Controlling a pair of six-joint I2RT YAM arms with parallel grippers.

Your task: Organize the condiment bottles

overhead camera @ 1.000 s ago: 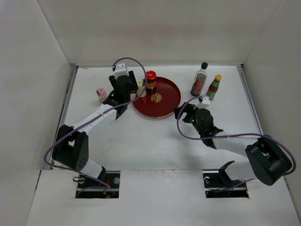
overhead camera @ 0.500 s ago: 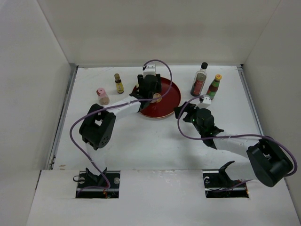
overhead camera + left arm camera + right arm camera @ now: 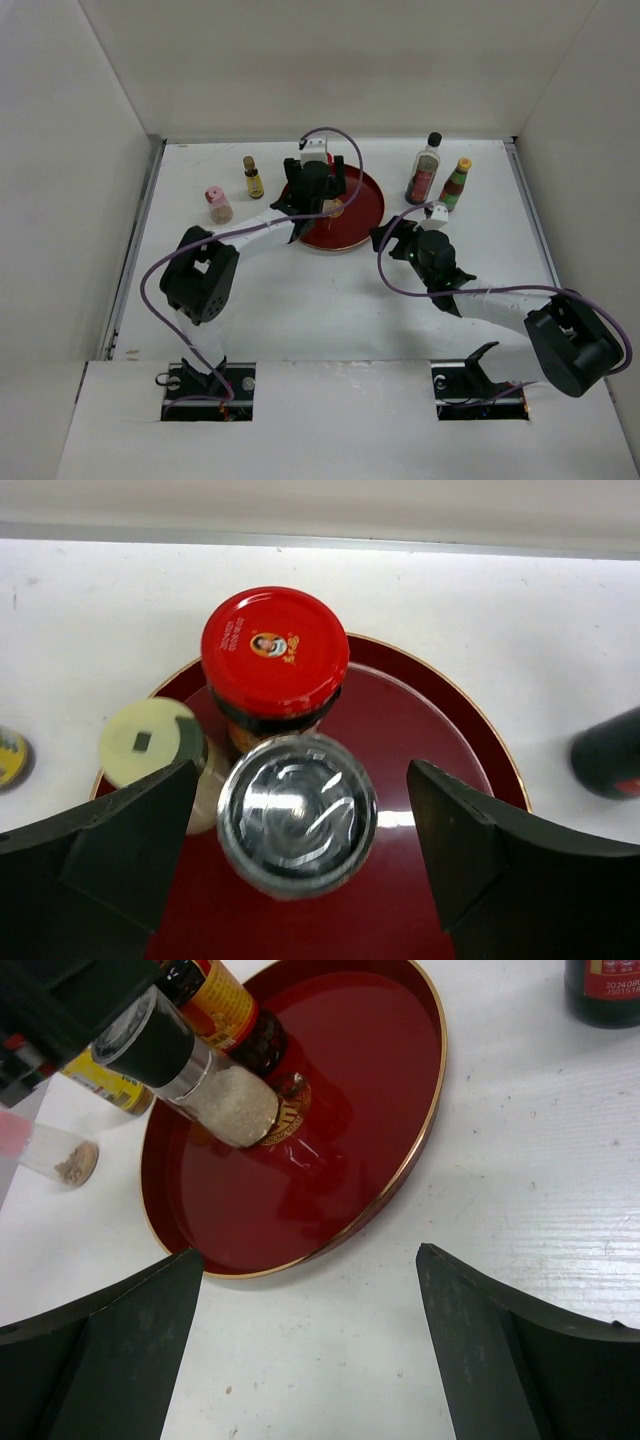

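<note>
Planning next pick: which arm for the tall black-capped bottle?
Right, probably. The right gripper is open near the black-capped bottle; the left gripper is over the plate, straddling the grey-capped shaker.

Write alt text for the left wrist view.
Seen from above, a grey-capped shaker stands on a dark-red plate inside the open left gripper, touching neither finger. A red-capped jar stands behind it, a pale-capped bottle to its left.

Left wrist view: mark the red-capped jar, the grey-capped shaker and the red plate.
red-capped jar (image 3: 275,650), left wrist view, centre of its red lid.
grey-capped shaker (image 3: 297,813), left wrist view, centre of its shiny top.
red plate (image 3: 405,725), left wrist view, bare floor right of the jar.
</note>
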